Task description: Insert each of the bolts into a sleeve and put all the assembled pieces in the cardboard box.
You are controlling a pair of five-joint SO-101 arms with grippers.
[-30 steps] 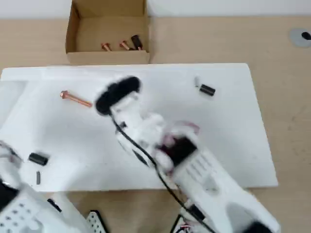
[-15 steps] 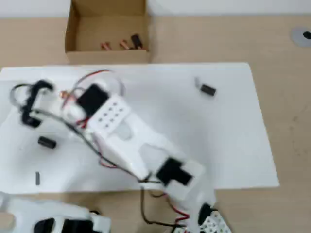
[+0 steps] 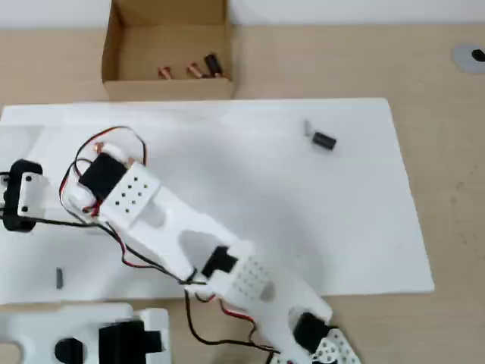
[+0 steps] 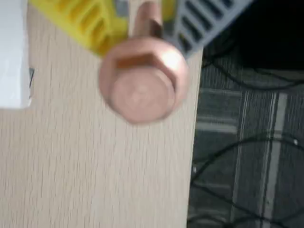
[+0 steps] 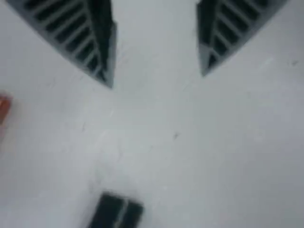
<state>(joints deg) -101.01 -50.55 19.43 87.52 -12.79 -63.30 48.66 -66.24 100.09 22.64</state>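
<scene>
A copper bolt (image 4: 142,80) is held head-out in my left gripper (image 4: 145,28), shut on its shank between a yellow and a grey finger, above the wooden table near its edge. My right gripper (image 5: 156,61) hangs open over the white board (image 3: 303,212), with a black sleeve (image 5: 114,211) just beyond its fingertips and a bit of copper (image 5: 2,114) at the side. From above, that right gripper (image 3: 17,199) sits at the board's left edge. Another black sleeve (image 3: 323,140) lies at the board's far right. The cardboard box (image 3: 114,53) holds assembled pieces (image 3: 201,68).
The right arm (image 3: 174,235) stretches diagonally across the board's left half from the near right. The left arm's white body (image 3: 76,341) lies along the near left edge. A small grey piece (image 3: 58,277) rests on the board near it.
The right arm has swung left across the board, its gripper now at the left edge. It now covers the spot where a loose bolt lay. The left arm's body shifted along the near edge.
</scene>
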